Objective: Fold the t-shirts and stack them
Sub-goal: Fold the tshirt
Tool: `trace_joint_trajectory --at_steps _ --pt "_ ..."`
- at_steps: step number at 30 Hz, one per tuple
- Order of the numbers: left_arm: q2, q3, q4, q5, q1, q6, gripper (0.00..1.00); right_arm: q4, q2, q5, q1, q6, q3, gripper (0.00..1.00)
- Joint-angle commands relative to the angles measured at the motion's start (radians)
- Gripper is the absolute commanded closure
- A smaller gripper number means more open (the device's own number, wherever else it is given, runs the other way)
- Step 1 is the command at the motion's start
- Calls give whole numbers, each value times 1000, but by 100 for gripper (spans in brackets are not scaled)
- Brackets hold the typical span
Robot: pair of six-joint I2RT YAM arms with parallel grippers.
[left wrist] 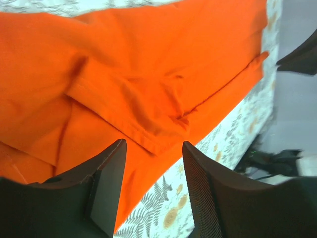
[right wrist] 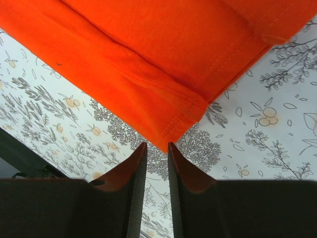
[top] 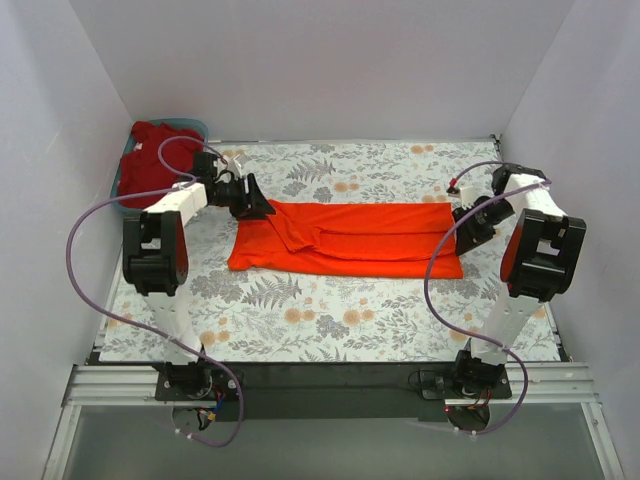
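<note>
The bright orange-red t-shirt (top: 345, 238) lies folded into a long band across the middle of the table. It fills the left wrist view (left wrist: 148, 74), and one corner of it shows in the right wrist view (right wrist: 163, 64). The darker crimson t-shirt (top: 150, 165) is bunched in the blue bin at the back left. My left gripper (top: 262, 207) hovers over the shirt's left end, partly open and empty (left wrist: 153, 146). My right gripper (top: 462, 232) is at the shirt's right end. Its jaws (right wrist: 157, 147) stand a narrow gap apart with nothing between them, just short of the shirt's corner.
The blue bin (top: 197, 126) stands in the back left corner against the white walls. White walls enclose the table at the back and on both sides. The floral tablecloth (top: 330, 310) covers the table in front of the shirt.
</note>
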Motion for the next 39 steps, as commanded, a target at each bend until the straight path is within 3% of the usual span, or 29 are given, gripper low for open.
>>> trace_joint_trajectory --at_steps 1,3,10,15,25,30,39 --pt "-202 -41 -28 -103 -111 212 52 19 -48 5 29 -3 -25 71" --pt "-214 -57 -78 -137 -177 272 52 30 -37 15 42 6 -35 72" --pt "-225 -164 -91 -172 -280 244 53 99 -20 65 84 38 -91 73" --pt "-181 -146 -91 -260 -352 270 53 153 -7 73 118 78 -98 73" --pt "-12 20 -96 -360 -385 246 53 254 13 163 121 147 -121 73" --pt "-16 46 -37 -366 -386 192 53 306 13 211 119 192 -134 73" --pt "-53 29 98 -505 -374 123 50 321 -7 228 116 226 -141 69"
